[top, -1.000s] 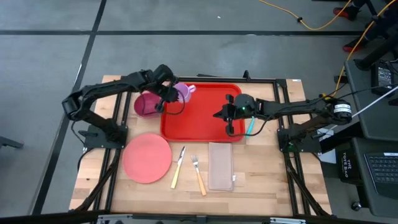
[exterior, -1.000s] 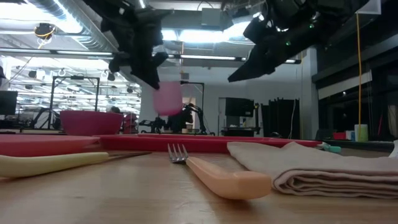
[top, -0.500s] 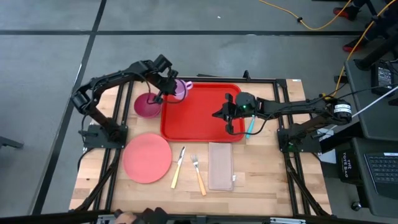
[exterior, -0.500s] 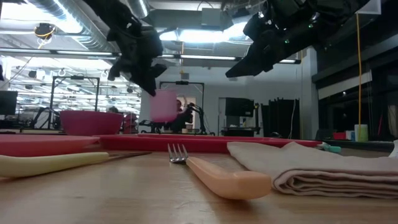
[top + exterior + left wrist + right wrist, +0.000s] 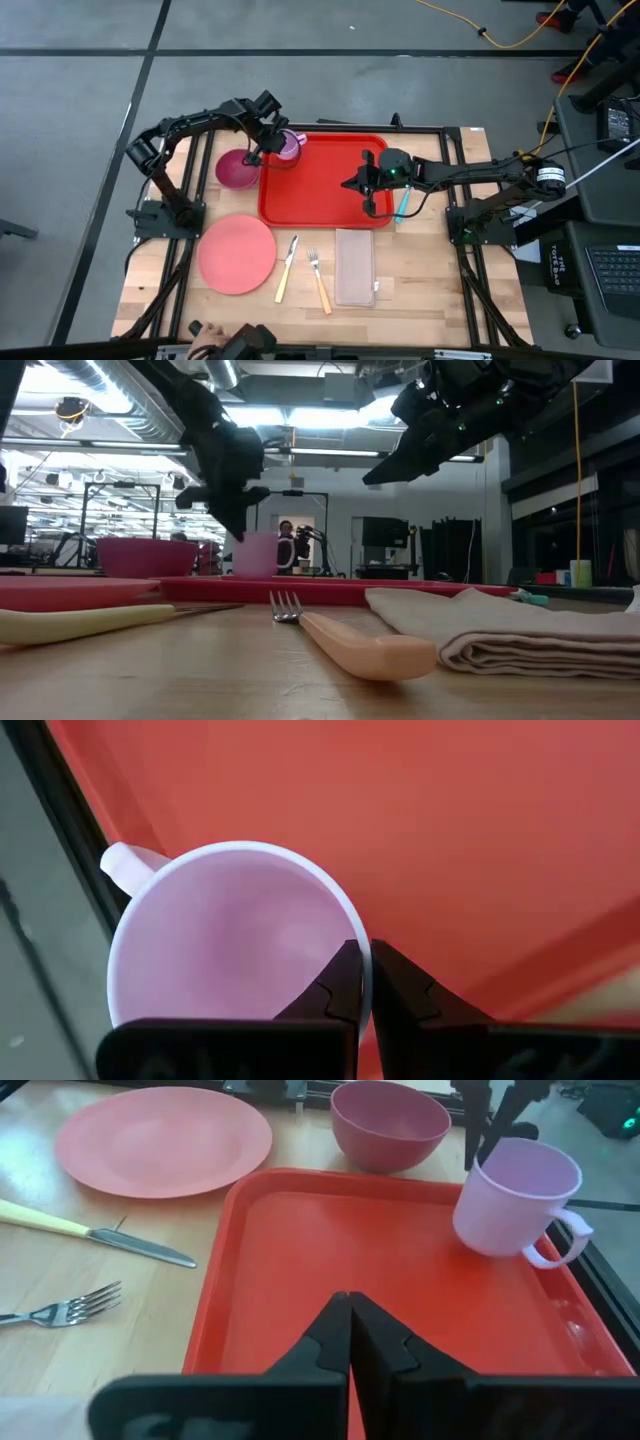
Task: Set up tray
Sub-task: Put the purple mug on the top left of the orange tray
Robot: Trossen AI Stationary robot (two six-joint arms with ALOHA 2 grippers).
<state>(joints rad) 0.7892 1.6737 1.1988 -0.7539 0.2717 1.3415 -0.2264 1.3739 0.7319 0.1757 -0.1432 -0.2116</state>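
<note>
The red tray [image 5: 320, 185] lies mid-table, also in the right wrist view [image 5: 300, 1260]. A pale lilac mug [image 5: 290, 146] [image 5: 510, 1195] stands in the tray's far left corner, handle toward the far right. My left gripper [image 5: 362, 955] [image 5: 272, 150] is over the mug's left side, shut on its rim. My right gripper [image 5: 350, 1340] [image 5: 372, 187] hangs shut above the tray's right part and touches nothing; the low view shows it high up [image 5: 400, 455]. My left gripper holds the mug by its rim [image 5: 357, 925], on the side away from the handle [image 5: 125, 870]. One finger is inside the cup and one outside, pinching the wall. The fingers [image 5: 480, 1130] come from above, pointing down. The mug is nearly upright, its base at the tray floor.
A dark pink bowl [image 5: 237, 168] stands just left of the tray, close to the mug. Near side of the table: pink plate [image 5: 236, 252], knife [image 5: 287, 268], fork [image 5: 318, 280], folded napkin [image 5: 355, 266]. A teal utensil [image 5: 402, 205] lies off the tray's right edge. A person's hand [image 5: 205, 335] shows at the near edge.
My left gripper has come down with the mug, bringing it from the air down to the tray's far left corner; the mug stayed upright in the hold. My right gripper has stayed where it was.
</note>
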